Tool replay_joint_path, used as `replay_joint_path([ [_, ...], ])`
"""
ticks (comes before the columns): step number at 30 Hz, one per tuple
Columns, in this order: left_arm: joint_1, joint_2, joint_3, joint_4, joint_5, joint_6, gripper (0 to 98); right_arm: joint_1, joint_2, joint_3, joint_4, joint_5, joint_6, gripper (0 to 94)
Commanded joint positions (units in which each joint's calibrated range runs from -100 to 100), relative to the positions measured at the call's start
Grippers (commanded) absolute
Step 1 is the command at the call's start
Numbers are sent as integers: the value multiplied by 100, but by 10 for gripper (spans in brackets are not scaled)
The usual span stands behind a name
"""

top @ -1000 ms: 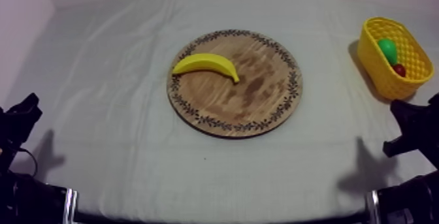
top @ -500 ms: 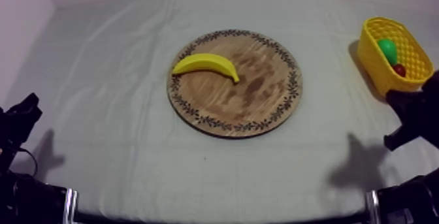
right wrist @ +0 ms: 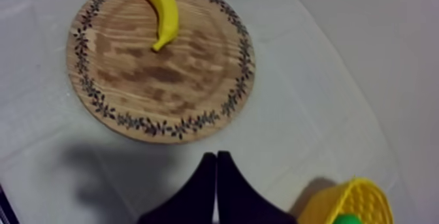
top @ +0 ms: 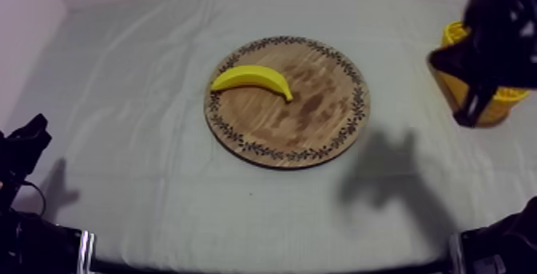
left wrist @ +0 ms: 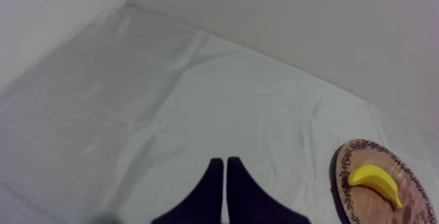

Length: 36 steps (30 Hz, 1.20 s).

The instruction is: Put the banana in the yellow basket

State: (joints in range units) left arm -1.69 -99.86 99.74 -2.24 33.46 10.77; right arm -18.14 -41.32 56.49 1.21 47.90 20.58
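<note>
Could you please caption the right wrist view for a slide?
Shut right tool between yellow latticed basket and round patterned wooden board bearing curved yellow banana.

Right end effector (top: 470,113) lifted from lower right edge, now before yellow basket (top: 452,34), shadow (top: 391,173) nearer board (top: 320,109)

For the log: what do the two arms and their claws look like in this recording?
The left arm and the right arm are both black, with bulky, angular housings. The left claw and the right claw each have two matte black fingers, broad at the base and tapering to a narrow tip. No markings are visible on them.
</note>
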Motion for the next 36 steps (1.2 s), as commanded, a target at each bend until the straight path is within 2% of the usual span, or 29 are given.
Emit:
replay_joint_path([
  [1,-1,3,4,2,1,-1,1,-102,1188,-826,29,1,-16,4],
  [9,-1,3,4,2,1,0,1,-445,3260,-2573,403,6,-436,11],
  [14,-1,3,4,2,1,0,1,-615,4269,-3398,507,47,-632,18],
  [24,-1,3,4,2,1,0,1,-1143,5123,-4051,713,146,-935,28],
  [27,-1,3,4,2,1,0,1,-1202,5193,-4101,743,117,-978,67],
  [29,-1,3,4,2,1,0,1,-1218,5221,-4093,752,64,-977,171],
  [33,-1,3,4,2,1,0,1,-1233,5257,-4083,689,19,-905,570],
  [36,-1,3,4,2,1,0,1,-1214,5254,-4173,454,66,-678,764],
])
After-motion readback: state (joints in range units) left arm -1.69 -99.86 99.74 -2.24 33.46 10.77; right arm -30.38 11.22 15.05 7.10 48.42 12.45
